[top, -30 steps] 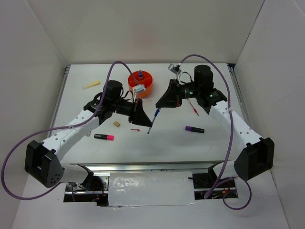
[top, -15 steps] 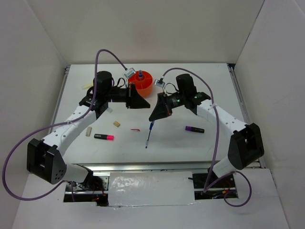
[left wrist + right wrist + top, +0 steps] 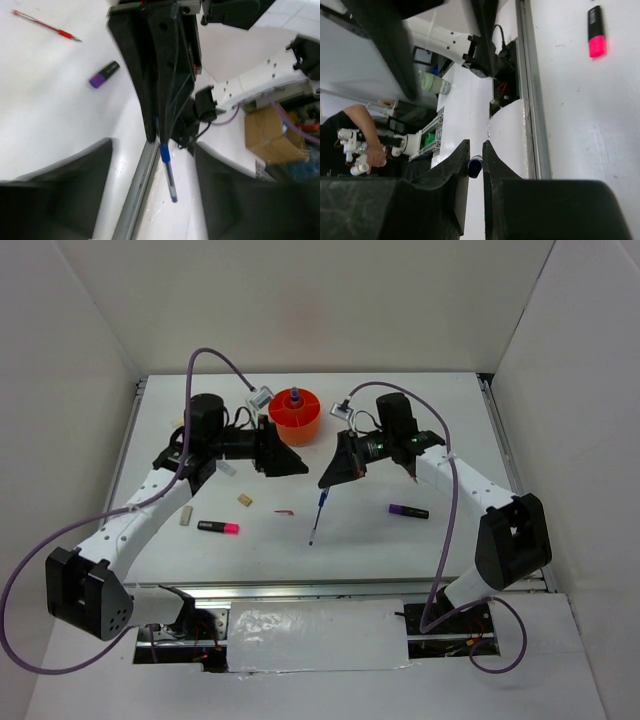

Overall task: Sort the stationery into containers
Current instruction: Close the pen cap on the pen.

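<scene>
- While most of the stationery lies loose on the white surface, the orange pot stands at its far middle. A blue-capped bottle is upright in the pot's centre.
- The right gripper sits just near-right of the pot, clenched on the top end of the blue pen. The pen hangs slanted below it, pointing toward the near edge. Its tip hangs clear of the surface.
- The left gripper sits just near-left of the pot and faces the right one. Its fingers are spread, with nothing between them.
- The purple marker lies to the right, and the pink highlighter lies near-left.
- A red pen shows in the left wrist view, beyond the marker.
- The tan erasers rest near the highlighter.
- The grip is the main risk, because the pen is pinched only at its end. It could pivot or slip out on the way to the pot.
- The long hanging tip could strike the pot's rim or the bottle and tip either over.
- The two grippers are close together, so a swing toward the pot could knock them into each other.
</scene>
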